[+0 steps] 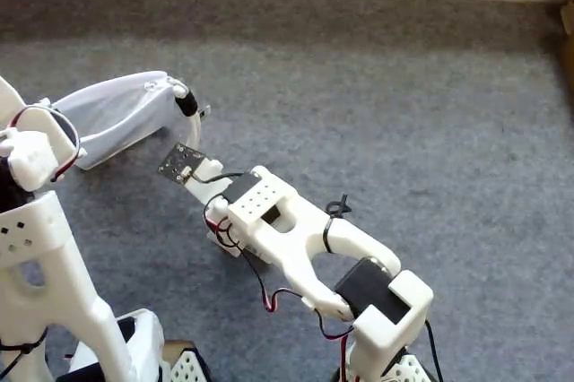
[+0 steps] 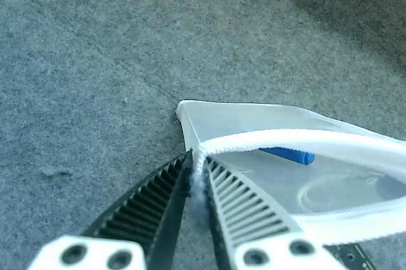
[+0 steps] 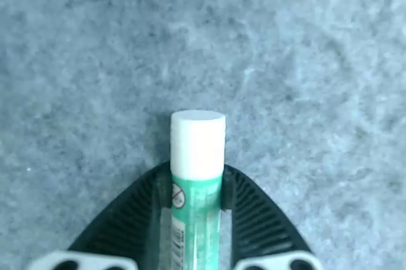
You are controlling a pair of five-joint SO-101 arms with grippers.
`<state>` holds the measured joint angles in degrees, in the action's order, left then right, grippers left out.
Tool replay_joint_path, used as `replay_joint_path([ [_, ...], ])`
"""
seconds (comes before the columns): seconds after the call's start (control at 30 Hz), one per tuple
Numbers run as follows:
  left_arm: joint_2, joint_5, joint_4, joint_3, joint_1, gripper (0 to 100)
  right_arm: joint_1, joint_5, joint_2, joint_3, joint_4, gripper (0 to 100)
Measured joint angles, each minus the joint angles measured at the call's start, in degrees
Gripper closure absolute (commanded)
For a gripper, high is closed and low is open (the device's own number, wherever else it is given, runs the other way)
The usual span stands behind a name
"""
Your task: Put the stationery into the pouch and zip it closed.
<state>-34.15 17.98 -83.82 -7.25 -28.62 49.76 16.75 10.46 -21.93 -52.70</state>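
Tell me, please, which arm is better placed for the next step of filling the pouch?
Right. The right tool grips the glue stick, ready to carry it over. The left tool is clamped on the zipper edge of the pouch, so it probably suits steadying it.

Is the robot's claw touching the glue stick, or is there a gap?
Touching. The right wrist view shows the right gripper with its black fingers pressed on both sides of the glue stick, with no gap.

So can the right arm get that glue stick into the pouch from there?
Probably yes: the left pincer holds the pouch open by its zip edge, the right pincer grips the glue stick, with bare carpet between them.
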Motion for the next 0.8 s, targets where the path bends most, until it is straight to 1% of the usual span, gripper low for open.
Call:
replay_joint_path([
  [0.13, 0.0, 0.0, 0.0, 0.0, 0.0, 99, 0.09, 0.0, -2.9, 0.62, -4.57, 99.4],
  [0.3, 0.0, 0.0, 0.0, 0.0, 0.7, 99, 0.09, -0.26, -11.34, 0.7, -6.68, 99.4],
  [0.6, -0.09, -0.97, -0.62, 0.0, 9.67, 99, 0.18, -0.53, -22.51, -0.7, -6.86, 99.4],
  [0.8, -0.18, -1.41, -1.93, 0.0, 16.62, 99, 0.18, -0.53, -24.53, -1.05, -6.86, 99.4],
])
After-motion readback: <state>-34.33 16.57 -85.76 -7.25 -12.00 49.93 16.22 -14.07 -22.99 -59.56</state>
